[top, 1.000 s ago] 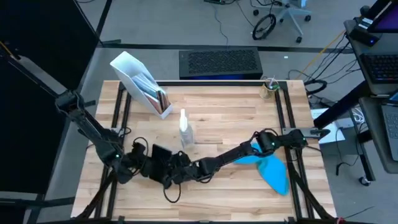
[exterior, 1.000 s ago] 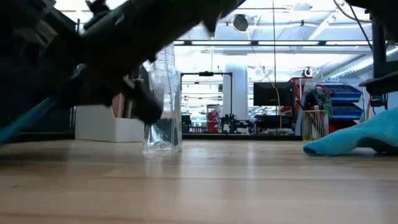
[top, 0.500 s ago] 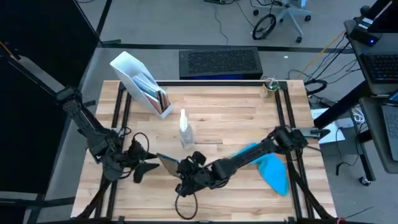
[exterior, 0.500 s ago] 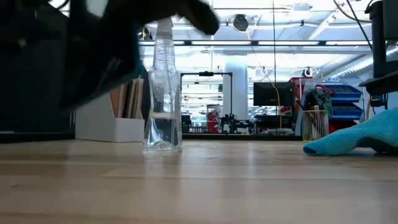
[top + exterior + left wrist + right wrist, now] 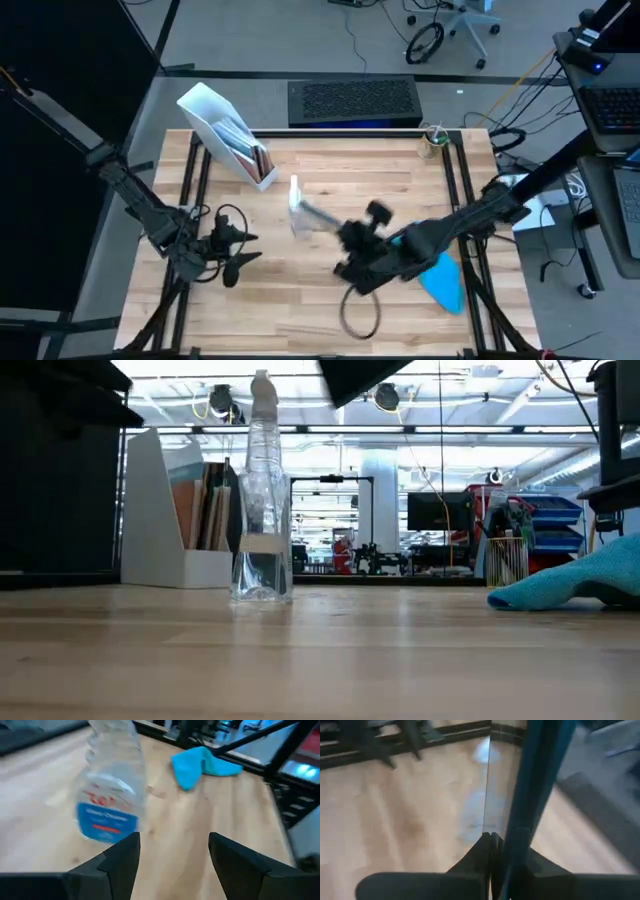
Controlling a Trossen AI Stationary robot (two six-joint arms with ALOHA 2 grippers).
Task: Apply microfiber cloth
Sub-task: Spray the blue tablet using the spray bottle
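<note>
The microfiber cloth (image 5: 441, 279) is seen crumpled on the table (image 5: 390, 190) at 4 o'clock, untouched. The right gripper (image 5: 492, 840), raised near the centre, is clamped on the tablet (image 5: 318, 218), held edge-on. The left gripper (image 5: 172, 852), at 8 o'clock, is spread and empty. The spray bottle (image 5: 262, 490) is part-filled with clear liquid. The file holder (image 5: 225, 135), at 11 o'clock, holds folders.

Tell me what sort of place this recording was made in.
Probably a robotics lab or workshop: a wooden table with arms mounted on it, an office chair and loose cables beyond, and monitors under open ceilings.
</note>
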